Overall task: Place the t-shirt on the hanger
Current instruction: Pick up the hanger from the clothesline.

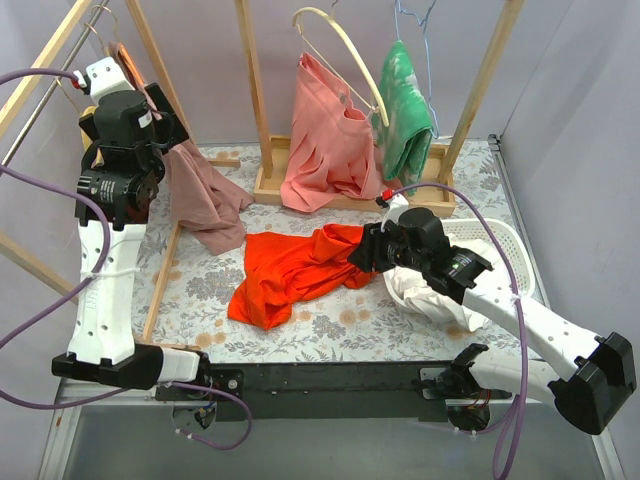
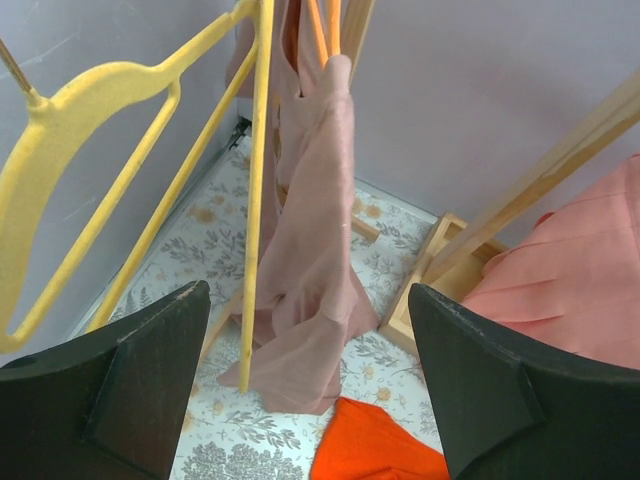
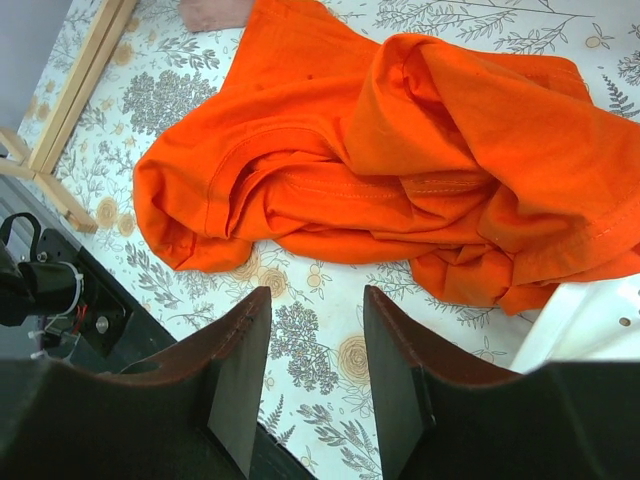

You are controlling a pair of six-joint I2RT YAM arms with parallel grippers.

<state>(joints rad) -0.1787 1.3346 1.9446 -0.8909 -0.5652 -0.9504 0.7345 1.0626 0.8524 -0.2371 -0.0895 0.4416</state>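
The left tool [image 2: 308, 295] stood high at the far-left corner. Its jaws were spread wide and nothing lay between them. Up and to its left hung the hanger [image 2: 100, 110], pale yellow and tilted. Its metal hook ran off toward the upper left, and its long axis sloped from above the tool down to the tool's left. More slim yellow bars hung just right of it.

Beyond the fingertips a dusty-pink garment [image 2: 310, 250] draped down toward the flowered surface [image 2: 200, 250]. A lilac wall [image 2: 480, 90] closed off the room behind it. A slanting wooden post [image 2: 540, 180] and a salmon-pink garment [image 2: 570, 260] bounded the tool's right side. Below the tool, one corner of the t-shirt [image 2: 375, 445] showed.

The t-shirt lay crumpled on the surface, well apart from the hanger. Its long axis ran from near left to far right, and its right end met the right tool [image 1: 365, 255].

In that tool's own view the shirt spread across everything ahead of the tips, with a stitched hem folded toward them. The right tool's jaws stood moderately apart and empty over bare surface. The pictures did not settle whether the fingers touched cloth.

Behind and to the tool's left ran the black mounting rail [image 1: 320, 378] at the near edge. A white basket [image 3: 590, 320] crowded its right side.
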